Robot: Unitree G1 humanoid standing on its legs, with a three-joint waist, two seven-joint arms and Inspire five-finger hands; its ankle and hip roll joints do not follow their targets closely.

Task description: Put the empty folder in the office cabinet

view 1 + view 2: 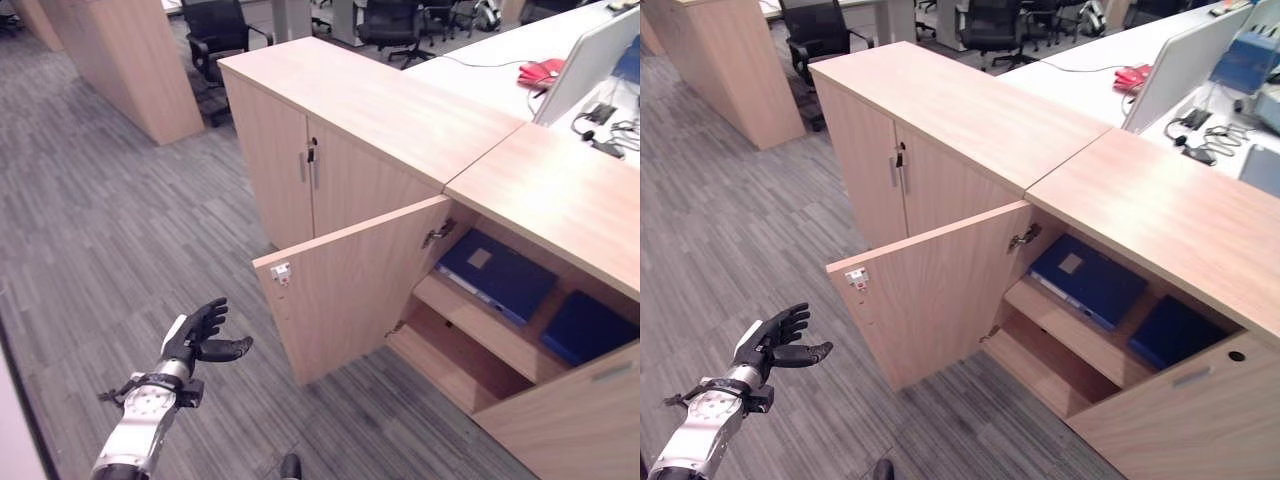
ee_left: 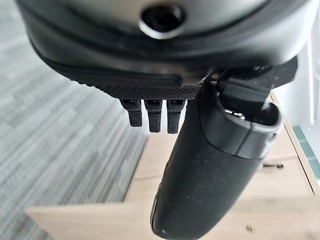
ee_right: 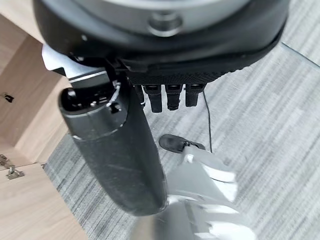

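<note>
Left eye view findings: the office cabinet stands with its left door swung wide and a second door closed at the lower right; two blue folders lie flat on the upper shelf, the nearer folder toward the shelf's left end with a pale label on its cover, the second folder toward the right end, the two apart; the lower shelf is bare. Which folder is the empty one cannot be told; neither hand carries one.

Left hand hangs over the carpeted floor, well apart from the open door's edge; fingers loosely spread, thumb out, holding nothing. Right hand, in its own wrist view, also has relaxed fingers and is unladen above the floor.

Handling assessment, by judgement: an empty folder should be light and fairly stiff, its board covers smooth and liable to slip under fingertips; it may flop open if lifted by one cover alone. Recommended hold: pinch across the spine or closed edge, thumb on one face and fingers on the other, keeping both covers together.
</note>
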